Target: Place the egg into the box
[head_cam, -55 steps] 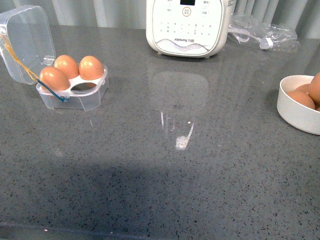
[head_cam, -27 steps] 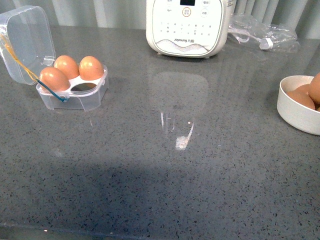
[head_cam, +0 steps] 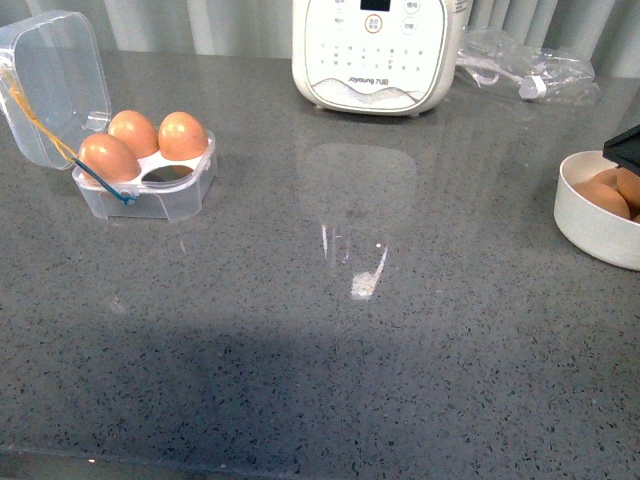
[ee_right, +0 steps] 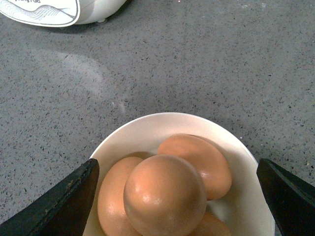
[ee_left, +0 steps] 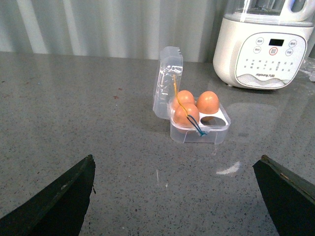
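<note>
While the box (head_cam: 145,190) at the left of the surface (head_cam: 330,350) is seen just as it was a moment before, with its lid (head_cam: 55,80) thrown back, three eggs (head_cam: 182,135) seated and the near right cup (head_cam: 168,174) unfilled, the change is found at the far right. In between, the white appliance (head_cam: 375,50) and the crumpled clear bag (head_cam: 525,70) at the back are left untouched. Over the white bowl (head_cam: 590,228), a dark corner of the right arm (head_cam: 625,148) is now seen at the edge of the front view, where half a second ago only eggs were shown. Part of the bowl's contents is hidden by it. It is judged that the reach for a fourth egg has begun and that the pick is the step in hand, with the carry across to the box not yet started.

The left end effector (ee_left: 174,162) is held spread wide, with nothing between its fingers, and is faced toward the box from well apart over bare surface. The right end effector (ee_right: 176,169) is likewise spread wide and empty, its fingers (ee_right: 64,201) set to either side of the bowl.

The egg (ee_right: 165,196) to be taken is the topmost in the bowl, rested on the others beneath it. It is smooth, orange-brown and oval, with a soft sheen on its upper side, and no crack is visible. Because it is rounded and slick, a light, centred grip is thought to be needed.
</note>
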You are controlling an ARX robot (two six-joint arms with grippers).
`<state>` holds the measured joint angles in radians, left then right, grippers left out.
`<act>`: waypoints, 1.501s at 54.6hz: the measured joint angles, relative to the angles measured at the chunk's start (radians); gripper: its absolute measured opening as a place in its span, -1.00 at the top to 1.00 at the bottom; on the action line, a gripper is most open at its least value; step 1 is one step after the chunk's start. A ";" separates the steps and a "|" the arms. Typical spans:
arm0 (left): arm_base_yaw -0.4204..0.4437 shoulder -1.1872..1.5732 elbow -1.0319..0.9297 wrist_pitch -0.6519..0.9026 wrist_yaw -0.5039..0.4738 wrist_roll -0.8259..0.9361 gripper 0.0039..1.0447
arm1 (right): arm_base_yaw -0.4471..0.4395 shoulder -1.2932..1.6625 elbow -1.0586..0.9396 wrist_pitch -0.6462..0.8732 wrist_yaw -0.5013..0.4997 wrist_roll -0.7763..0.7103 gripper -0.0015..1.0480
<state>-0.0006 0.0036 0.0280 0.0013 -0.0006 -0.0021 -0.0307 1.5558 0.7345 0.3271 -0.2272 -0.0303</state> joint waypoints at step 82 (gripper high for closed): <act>0.000 0.000 0.000 0.000 0.000 0.000 -0.87 | 0.470 0.146 0.399 0.040 -0.173 0.303 0.22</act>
<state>-0.0006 0.0036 0.0280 0.0013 -0.0010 -0.0021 0.4389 1.7016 1.1336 0.3672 -0.4004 0.2729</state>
